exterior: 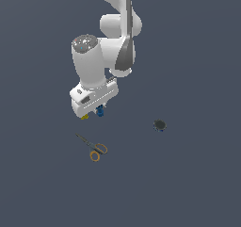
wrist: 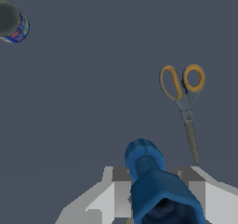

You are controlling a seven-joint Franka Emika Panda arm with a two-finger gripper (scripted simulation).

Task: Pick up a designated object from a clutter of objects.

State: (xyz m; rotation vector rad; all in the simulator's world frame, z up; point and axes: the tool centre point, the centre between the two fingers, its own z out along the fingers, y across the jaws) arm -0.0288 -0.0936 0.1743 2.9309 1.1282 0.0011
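Blue spool (wrist: 155, 186) is sitting right between the fingers of the gripper (wrist: 153, 197) in the wrist view, its long axis running out away from the palm. Jaws are looking closed onto it, holding it, though contact itself is hidden. Scissors (wrist: 183, 102) are lying just beside the spool, the dark disc (wrist: 11, 21) well apart from it. Exterior view is adding height: the gripper (exterior: 94, 112) is hanging above the scissors (exterior: 94, 148), with a yellow bit (exterior: 84, 117) of the bottle peeking beside the spool (exterior: 100, 111), barely showing in the wrist view.
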